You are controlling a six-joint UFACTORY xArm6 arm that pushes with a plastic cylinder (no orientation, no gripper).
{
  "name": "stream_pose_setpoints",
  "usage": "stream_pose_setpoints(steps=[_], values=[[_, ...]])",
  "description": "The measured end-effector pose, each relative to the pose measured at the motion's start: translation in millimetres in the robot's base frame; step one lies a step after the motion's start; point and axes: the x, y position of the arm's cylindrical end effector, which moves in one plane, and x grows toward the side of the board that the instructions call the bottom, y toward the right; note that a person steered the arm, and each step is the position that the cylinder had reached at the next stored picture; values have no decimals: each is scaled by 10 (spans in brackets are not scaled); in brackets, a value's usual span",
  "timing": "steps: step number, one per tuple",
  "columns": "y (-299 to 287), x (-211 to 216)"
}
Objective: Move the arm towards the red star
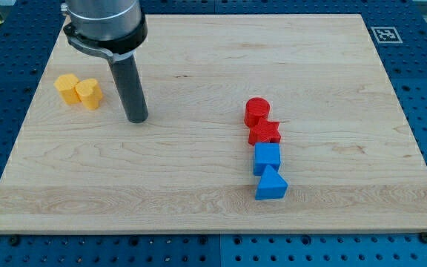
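Red star (265, 133) is sitting right of centre on the desk (199, 185), between a red cylinder (256, 110) and a blue cube (267, 157), while my tip (137, 119), bare rod with no gripper, is standing well left of it, needing a rightward slide.

My tip (137, 119) beside yellow blocks (78, 91); red star (265, 133) well apart, rightward.

You see a straight dark grey rod, round and smooth, down to my tip (137, 119). Above it sits a wider grey cylinder ringed by a black clamp.
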Motion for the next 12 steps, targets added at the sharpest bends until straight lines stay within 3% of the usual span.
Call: stream_pose_setpoints(steps=[3,12], values=[[549,329],[988,345]])
